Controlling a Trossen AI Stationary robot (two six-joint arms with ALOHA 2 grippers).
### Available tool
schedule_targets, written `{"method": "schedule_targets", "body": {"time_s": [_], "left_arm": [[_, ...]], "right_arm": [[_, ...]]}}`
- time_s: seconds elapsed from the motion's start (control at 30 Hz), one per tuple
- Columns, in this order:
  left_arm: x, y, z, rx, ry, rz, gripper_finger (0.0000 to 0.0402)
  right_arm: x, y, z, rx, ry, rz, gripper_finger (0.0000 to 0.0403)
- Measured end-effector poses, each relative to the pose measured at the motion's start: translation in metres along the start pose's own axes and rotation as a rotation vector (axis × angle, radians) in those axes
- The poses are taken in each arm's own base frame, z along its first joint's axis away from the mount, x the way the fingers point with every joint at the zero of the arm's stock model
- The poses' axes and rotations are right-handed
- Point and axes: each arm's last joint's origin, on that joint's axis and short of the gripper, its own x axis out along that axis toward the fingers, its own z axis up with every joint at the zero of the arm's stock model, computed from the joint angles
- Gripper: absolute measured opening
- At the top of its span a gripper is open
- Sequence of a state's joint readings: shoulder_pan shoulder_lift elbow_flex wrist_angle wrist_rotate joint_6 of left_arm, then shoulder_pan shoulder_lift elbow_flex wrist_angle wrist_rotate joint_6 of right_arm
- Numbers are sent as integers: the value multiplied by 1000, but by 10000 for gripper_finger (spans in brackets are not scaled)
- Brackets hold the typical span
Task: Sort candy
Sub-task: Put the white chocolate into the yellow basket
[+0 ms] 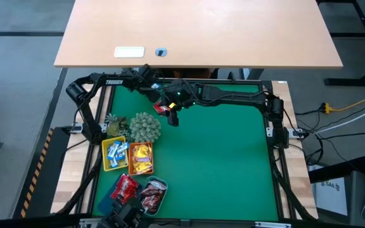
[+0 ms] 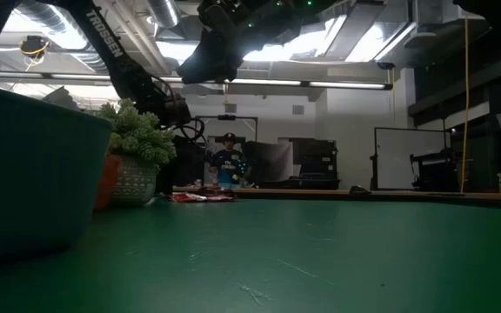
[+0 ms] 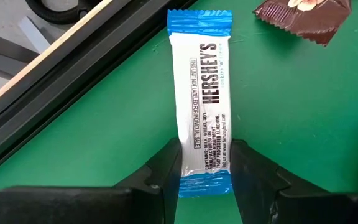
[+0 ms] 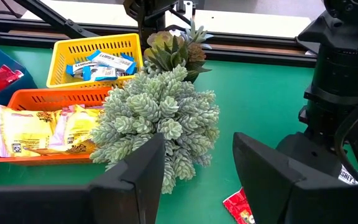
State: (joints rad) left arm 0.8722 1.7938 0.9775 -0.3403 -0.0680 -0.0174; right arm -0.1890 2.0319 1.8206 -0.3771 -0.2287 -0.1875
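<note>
A blue-white candy bar [image 3: 202,93] lies flat on the green mat by the table's far edge, with my left gripper [image 3: 205,158] shut on its end. A dark brown candy [image 3: 303,15] lies just beyond the bar. My right gripper [image 4: 197,168] hangs open above the mat next to the left arm, with nothing between its fingers. A red candy [image 4: 241,208] lies on the mat below it, also visible from above as the red candy [image 1: 162,109]. The right gripper [image 1: 171,117] is near the far middle of the mat. My left gripper pinches the blue-white bar by its two long sides [image 3: 185,163] between its two fingers, close to one blue end. The fingers come steeply from above and straddle the bar's width. The bar lies flat on the mat and reaches away from the gripper.
A grey-green plant ball [image 1: 144,126] and a small succulent [image 1: 114,123] stand at the left. Near them are a yellow tray [image 1: 106,163] with blue-white candy, an orange tray [image 1: 149,148] with yellow packets, a blue tray [image 1: 108,196] and a teal tray [image 1: 163,190]. The black frame rail [image 3: 73,56] borders the mat.
</note>
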Motion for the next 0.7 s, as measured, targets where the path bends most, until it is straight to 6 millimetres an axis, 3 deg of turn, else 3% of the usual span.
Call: {"method": "schedule_targets", "body": {"time_s": [0.47, 0.7], "left_arm": [[-13, 0, 4, -6, -33, -43, 115], [-25, -4, 25, -3, -95, -119, 115]], "right_arm": [[0, 0, 0, 0, 0, 0, 188], [0, 0, 0, 0, -1, 0, 188]]}}
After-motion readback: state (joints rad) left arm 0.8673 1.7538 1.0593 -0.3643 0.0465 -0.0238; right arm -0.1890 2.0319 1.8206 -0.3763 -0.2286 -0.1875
